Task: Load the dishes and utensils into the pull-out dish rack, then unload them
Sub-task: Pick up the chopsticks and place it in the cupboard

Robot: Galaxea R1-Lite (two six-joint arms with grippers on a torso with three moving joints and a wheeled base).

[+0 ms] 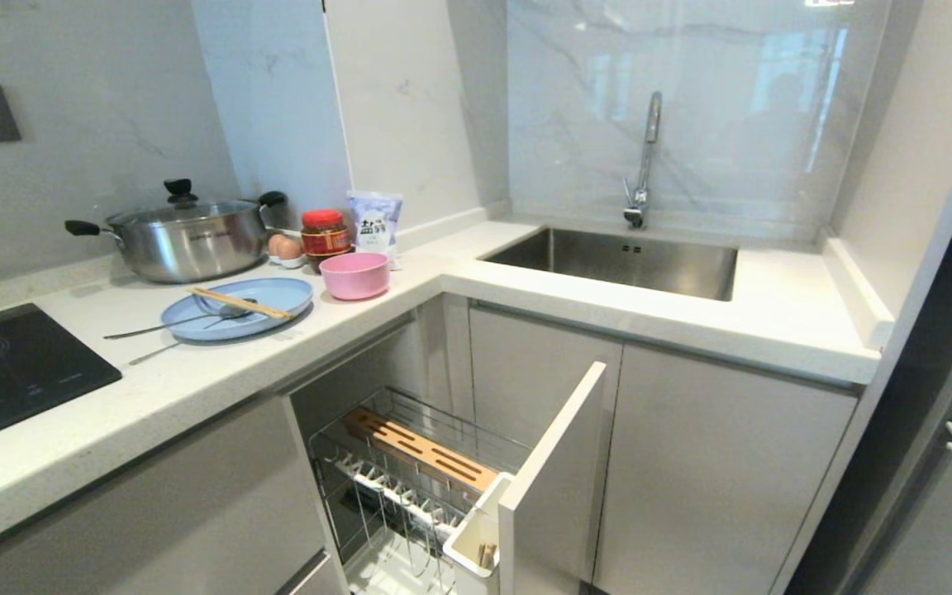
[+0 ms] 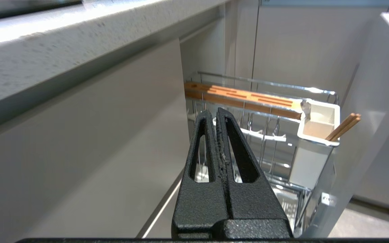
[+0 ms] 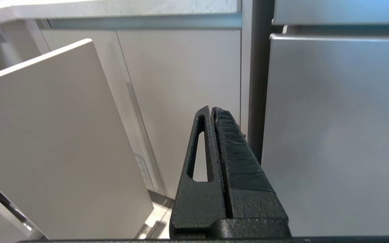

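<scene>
Nearest our wrist cameras: the left gripper, black textured metal with slotted fingers pressed together on nothing, hanging low before the cabinet fronts and aimed toward the rack; the right gripper, likewise clenched and empty, facing a plain grey cabinet door.

Item: pull-out dish rack, drawn fully out under the countertop. Chrome wire basket, slotted wooden strip, upright wire prongs, white plastic caddy, flat matte front panel. We note one pair of wooden sticks leaning in the caddy; no plates or bowls stand in the prongs.

Item: light-blue oval plate, shallow, matte, lying on the countertop. Across it rest the chopsticks, pale wood, and a slim silver spoon; its handle's thin shadow lies just beside the rim.

Item: pink bowl, round, deeper, matte, next to the plate.

Progress, as we judge it: loading barely begun; dishes and utensils all await transfer, unloading wholly ahead.
</scene>
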